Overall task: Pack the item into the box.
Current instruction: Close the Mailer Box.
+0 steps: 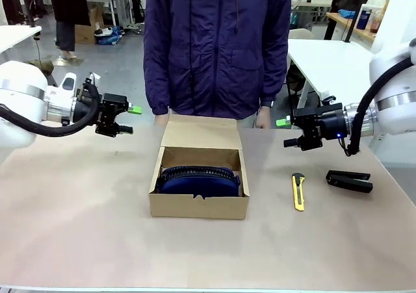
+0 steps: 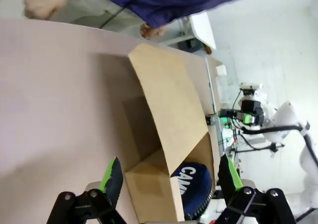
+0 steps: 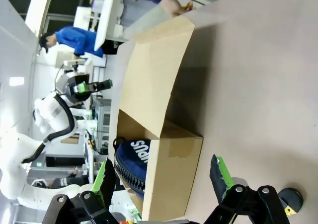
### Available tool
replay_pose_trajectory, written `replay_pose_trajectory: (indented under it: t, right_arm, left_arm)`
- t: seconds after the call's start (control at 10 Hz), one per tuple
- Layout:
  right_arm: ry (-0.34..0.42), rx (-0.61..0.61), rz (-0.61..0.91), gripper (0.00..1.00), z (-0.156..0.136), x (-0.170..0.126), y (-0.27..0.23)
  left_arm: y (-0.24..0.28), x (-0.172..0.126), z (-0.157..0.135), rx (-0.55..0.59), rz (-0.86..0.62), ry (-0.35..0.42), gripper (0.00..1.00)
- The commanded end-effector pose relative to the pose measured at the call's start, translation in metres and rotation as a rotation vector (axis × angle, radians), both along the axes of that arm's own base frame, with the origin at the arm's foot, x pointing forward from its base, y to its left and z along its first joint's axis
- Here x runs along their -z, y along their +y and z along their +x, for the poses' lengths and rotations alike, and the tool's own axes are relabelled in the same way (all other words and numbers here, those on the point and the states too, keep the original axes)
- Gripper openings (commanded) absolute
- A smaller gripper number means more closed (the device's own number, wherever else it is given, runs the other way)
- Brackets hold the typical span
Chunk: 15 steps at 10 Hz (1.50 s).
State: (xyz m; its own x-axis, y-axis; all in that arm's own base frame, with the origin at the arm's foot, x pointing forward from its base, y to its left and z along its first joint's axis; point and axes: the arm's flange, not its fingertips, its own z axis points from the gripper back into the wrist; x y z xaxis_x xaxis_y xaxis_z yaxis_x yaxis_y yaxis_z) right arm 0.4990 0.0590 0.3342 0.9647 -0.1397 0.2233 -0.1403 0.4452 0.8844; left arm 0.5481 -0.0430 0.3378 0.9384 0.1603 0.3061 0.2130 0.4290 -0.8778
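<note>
Soft navy pouch point(image 1: 199, 180), rectangular cardboard box point(image 1: 198, 205)

Navy zippered pouch point(image 1: 200, 180) lies inside brown cardboard box point(image 1: 198, 206), mid-table, flap lid open, upright.

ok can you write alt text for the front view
A navy-blue pouch lies inside an open cardboard box, flap raised. The left gripper and right gripper hover open on either side; a yellow utility knife and black stapler lie right of the box, a person behind.
</note>
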Motion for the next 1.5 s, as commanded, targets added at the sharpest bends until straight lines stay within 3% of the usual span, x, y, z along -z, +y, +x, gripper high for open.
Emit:
replay_pose_trajectory:
  t: [0.0,0.2,0.3,0.4,0.8,1.2,1.4]
  right_arm:
    - [-0.017,0.003,-0.006,1.00,-0.006,-0.007,-0.002]
    - [-0.017,0.003,-0.006,1.00,-0.006,-0.007,-0.002]
    - [-0.006,0.003,-0.001,1.00,-0.001,-0.003,-0.002]
    - [-0.005,0.012,0.051,1.00,0.023,0.006,0.003]
    - [0.078,-0.053,0.069,1.00,0.077,0.035,0.053]
    - [0.217,-0.152,0.132,1.00,0.092,0.057,0.095]
    - [0.250,-0.186,0.151,1.00,0.094,0.065,0.107]
  left_arm:
    - [-0.012,0.004,-0.003,0.040,-0.003,-0.041,1.00]
    - [0.006,-0.004,0.000,-0.007,0.001,0.000,1.00]
    - [0.000,0.001,0.008,0.086,-0.036,-0.016,1.00]
    - [-0.005,0.009,0.024,0.167,-0.095,0.019,1.00]
    - [-0.021,0.038,0.049,0.283,-0.079,0.120,1.00]
    - [-0.048,0.060,0.059,0.413,-0.153,0.137,1.00]
    - [-0.065,0.070,0.062,0.468,-0.213,0.145,1.00]
